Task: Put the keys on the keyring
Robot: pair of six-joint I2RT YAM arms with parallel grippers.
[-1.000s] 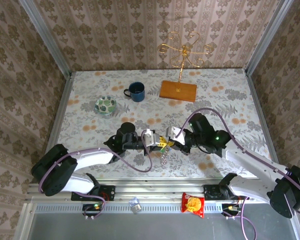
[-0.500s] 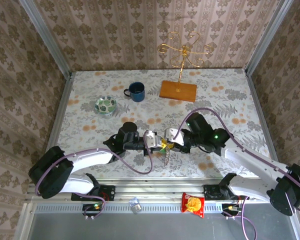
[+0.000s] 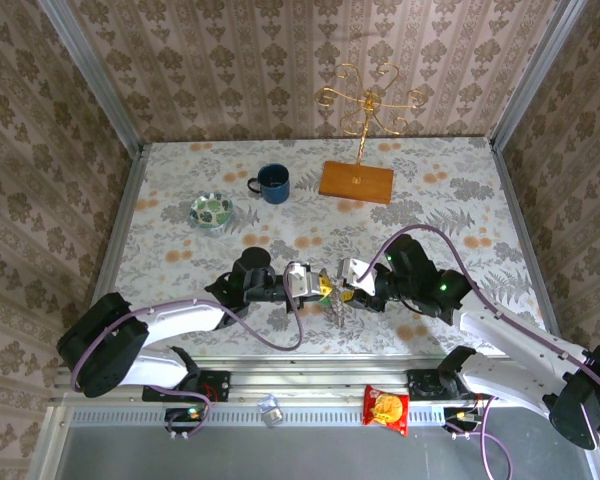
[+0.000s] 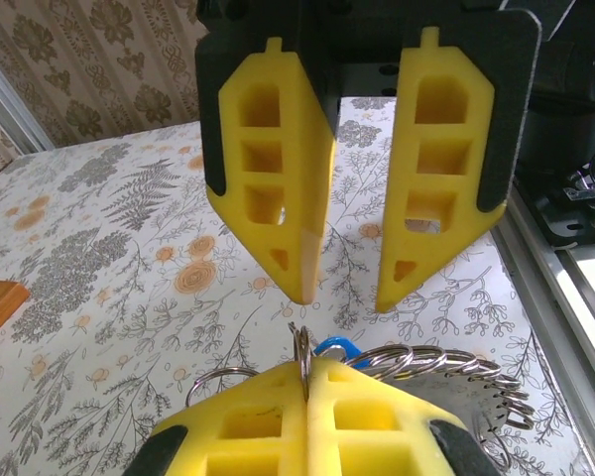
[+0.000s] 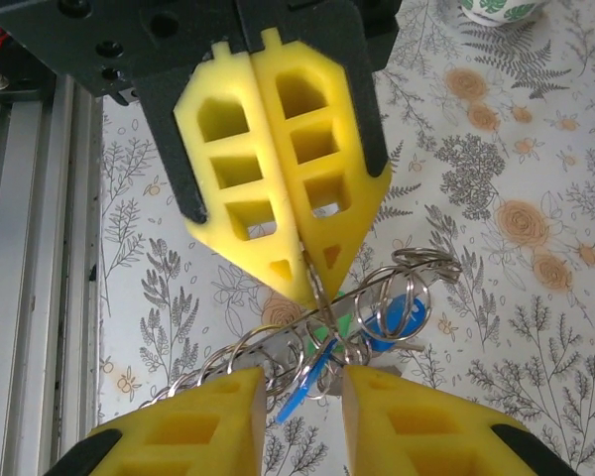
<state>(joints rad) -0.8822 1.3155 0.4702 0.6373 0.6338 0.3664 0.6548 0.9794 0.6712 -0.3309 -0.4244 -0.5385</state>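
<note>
Hard to pick out the keys (image 5: 392, 319), tangled in the keyring (image 5: 278, 347) coils at lower centre. The left gripper (image 5: 312, 276) pinches one ring, the right gripper (image 5: 302, 382) is spread opposite. The mug (image 3: 273, 183) and dish (image 3: 211, 211) sit upper left, well apart.

Silvery keyring (image 4: 458, 369); blue-tagged keys (image 5: 392, 322); floral table (image 3: 450, 190)

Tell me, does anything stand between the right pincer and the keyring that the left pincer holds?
Nothing visible does. The left pincer is shut on the keyring, and the open right pincer faces it directly. The keyring's coils and a blue key tag hang right at its fingertips.
</note>
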